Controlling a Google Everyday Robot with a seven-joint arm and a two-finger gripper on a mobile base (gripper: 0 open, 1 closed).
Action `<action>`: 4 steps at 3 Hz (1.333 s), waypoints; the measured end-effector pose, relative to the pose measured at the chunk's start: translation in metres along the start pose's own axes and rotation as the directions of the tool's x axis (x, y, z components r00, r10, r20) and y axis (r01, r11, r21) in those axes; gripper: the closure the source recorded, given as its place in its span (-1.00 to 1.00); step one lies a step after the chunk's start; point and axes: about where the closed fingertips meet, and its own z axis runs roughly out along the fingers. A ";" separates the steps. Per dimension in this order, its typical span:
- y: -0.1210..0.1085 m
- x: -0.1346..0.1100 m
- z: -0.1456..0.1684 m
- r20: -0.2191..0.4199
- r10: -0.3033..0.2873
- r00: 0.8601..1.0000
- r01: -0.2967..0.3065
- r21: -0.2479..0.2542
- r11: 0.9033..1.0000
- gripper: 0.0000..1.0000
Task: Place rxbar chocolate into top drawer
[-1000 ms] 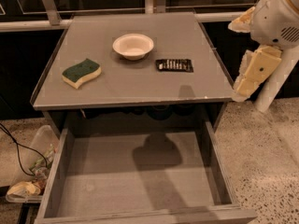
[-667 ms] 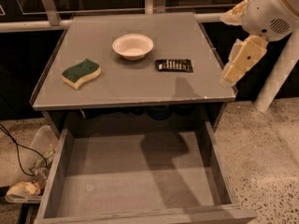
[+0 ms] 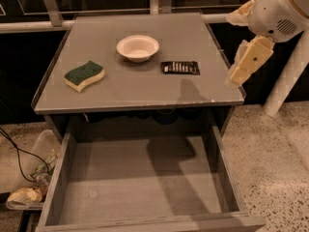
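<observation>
The rxbar chocolate (image 3: 180,67), a flat black wrapper with white lettering, lies on the grey table top (image 3: 135,93), right of centre. The top drawer (image 3: 140,182) is pulled out below the table's front edge and holds nothing. My gripper (image 3: 245,64) hangs from the white arm (image 3: 277,8) above the table's right edge, to the right of the bar and a little higher, apart from it. It holds nothing that I can see.
A white bowl (image 3: 137,47) stands behind and left of the bar. A green-and-yellow sponge (image 3: 84,75) lies at the table's left. A white post (image 3: 287,76) stands right of the table. A clear plastic bin with wrappers in it stands on the floor at left, with a cable hanging over it.
My arm and gripper have moved left, from beside the table's right side to above its right edge, closer to the bar. The bar, bowl, sponge and drawer have not moved.
</observation>
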 end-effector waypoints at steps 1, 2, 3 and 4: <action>-0.025 0.000 0.022 0.016 -0.015 1.000 0.014 0.021 1.000 -1.00; -0.052 0.003 0.057 0.051 0.013 0.999 -0.013 -0.011 1.000 -1.00; -0.075 0.010 0.090 0.089 0.061 0.994 -0.056 -0.058 0.997 -1.00; -0.092 0.018 0.116 0.094 0.094 0.991 -0.087 -0.076 0.993 -1.00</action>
